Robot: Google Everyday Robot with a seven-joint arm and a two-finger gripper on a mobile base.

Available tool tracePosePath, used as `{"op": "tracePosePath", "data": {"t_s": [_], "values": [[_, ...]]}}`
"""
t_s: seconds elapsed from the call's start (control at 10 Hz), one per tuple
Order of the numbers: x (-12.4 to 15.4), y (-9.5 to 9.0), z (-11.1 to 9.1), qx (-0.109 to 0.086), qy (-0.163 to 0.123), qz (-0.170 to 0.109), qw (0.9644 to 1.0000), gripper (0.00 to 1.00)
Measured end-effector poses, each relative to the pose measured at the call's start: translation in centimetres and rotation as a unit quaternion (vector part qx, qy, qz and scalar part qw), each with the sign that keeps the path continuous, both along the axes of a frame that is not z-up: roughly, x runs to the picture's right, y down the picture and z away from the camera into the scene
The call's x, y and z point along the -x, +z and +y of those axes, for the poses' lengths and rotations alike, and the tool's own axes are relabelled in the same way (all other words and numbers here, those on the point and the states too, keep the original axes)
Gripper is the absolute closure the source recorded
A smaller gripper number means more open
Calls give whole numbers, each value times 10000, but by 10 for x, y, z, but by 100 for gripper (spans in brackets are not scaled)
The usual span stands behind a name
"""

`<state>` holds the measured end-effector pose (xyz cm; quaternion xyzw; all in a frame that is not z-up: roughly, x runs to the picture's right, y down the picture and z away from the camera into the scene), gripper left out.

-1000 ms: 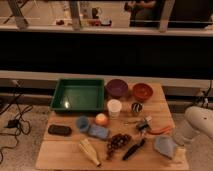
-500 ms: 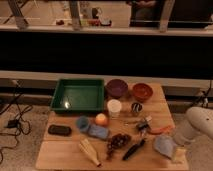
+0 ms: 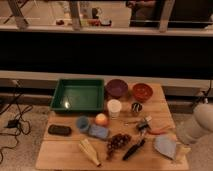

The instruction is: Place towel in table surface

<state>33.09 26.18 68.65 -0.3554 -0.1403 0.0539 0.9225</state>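
The pale blue-grey towel point(image 3: 165, 145) lies flat at the near right corner of the slatted wooden surface point(image 3: 65, 150). The hand point(image 3: 181, 151) sits just right of it at the surface's edge; whether it is spread or pressed together cannot be told. A green rectangular plastic tray point(image 3: 79, 94) sits far left.

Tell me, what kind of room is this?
Probably a robot test lab, not a kitchen. A wooden table holds a green tray, bowls and toy-like food, cables trail over the floor, and a robot arm reaches in at right; its tool is by a grey towel.
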Motion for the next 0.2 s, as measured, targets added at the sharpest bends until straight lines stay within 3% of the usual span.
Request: {"op": "tracePosePath", "data": {"t_s": [0.1, 0.2], "values": [[0, -13, -8, -112, 3, 8, 9999, 20], [1, -13, -8, -116, 1, 3, 9999, 20]]}}
